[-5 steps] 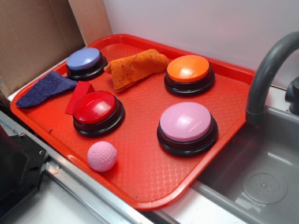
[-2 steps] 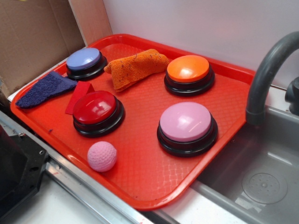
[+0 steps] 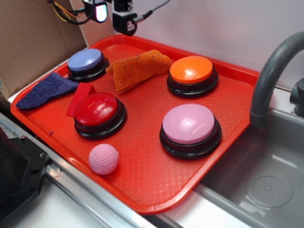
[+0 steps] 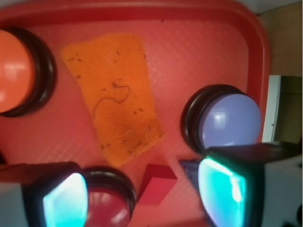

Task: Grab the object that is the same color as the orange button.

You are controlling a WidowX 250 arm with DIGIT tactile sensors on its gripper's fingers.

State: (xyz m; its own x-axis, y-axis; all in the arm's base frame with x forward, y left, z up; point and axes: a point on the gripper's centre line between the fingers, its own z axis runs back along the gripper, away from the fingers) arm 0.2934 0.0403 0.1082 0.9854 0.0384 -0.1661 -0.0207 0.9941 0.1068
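The orange rag (image 3: 137, 68) (image 4: 113, 97), flecked with dark specks, lies flat on the red tray (image 3: 223, 118) between the blue-topped button and the orange button (image 3: 191, 72) (image 4: 12, 71). My gripper (image 3: 110, 14) (image 4: 142, 196) hangs high above the tray's far left corner, well above the rag and apart from it. Its two glowing pads (image 4: 222, 191) stand wide apart with nothing between them: it is open.
Also on the tray: a blue-topped button (image 3: 85, 61), a red-topped button (image 3: 98, 112), a pink-topped button (image 3: 190, 127), a pink ball (image 3: 103, 159), a flat red piece (image 3: 80, 97) and a dark blue cloth (image 3: 45, 90). A grey faucet (image 3: 270, 71) and sink (image 3: 266, 185) stand right.
My gripper has come into view at the top left, above the tray's far corner. Nothing on the tray has moved.
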